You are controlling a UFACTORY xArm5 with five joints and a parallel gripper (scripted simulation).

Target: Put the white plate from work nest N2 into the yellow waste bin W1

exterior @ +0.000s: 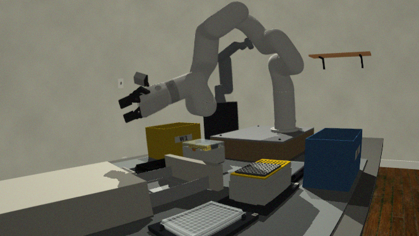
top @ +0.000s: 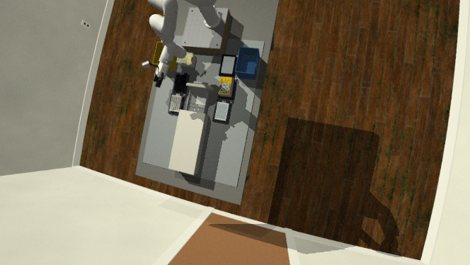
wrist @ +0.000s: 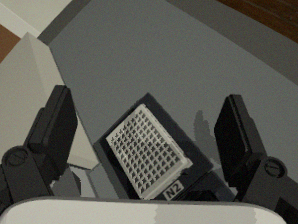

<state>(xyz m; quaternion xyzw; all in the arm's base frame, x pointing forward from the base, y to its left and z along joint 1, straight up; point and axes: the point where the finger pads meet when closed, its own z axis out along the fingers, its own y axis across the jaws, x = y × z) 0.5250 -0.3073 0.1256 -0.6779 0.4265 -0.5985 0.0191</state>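
The white plate (wrist: pixel 148 152) lies flat in the black nest labelled N2 (wrist: pixel 173 191). In the overhead view the plate (top: pixel 175 103) sits near the bench's left side, beside the cooler's drawer. The cooler hides it in the side view. The yellow bin W1 (exterior: pixel 173 139) stands upright at the back left, and also shows in the overhead view (top: pixel 162 56). My gripper (exterior: pixel 129 107) is open and empty, high above the bench between W1 and N2. It also shows from overhead (top: pixel 158 76). In the wrist view the plate lies far below, between the open fingers.
The cream cooler housing (exterior: pixel 72 192) and its drawer (exterior: pixel 189 170) fill the middle. A clear-lidded box (exterior: pixel 202 151) stands beside W1. A yellow-topped tip box (exterior: pixel 260 181), another white plate (exterior: pixel 203 218), an empty black nest (exterior: pixel 149 165) and a blue bin (exterior: pixel 332 158) stand to the right.
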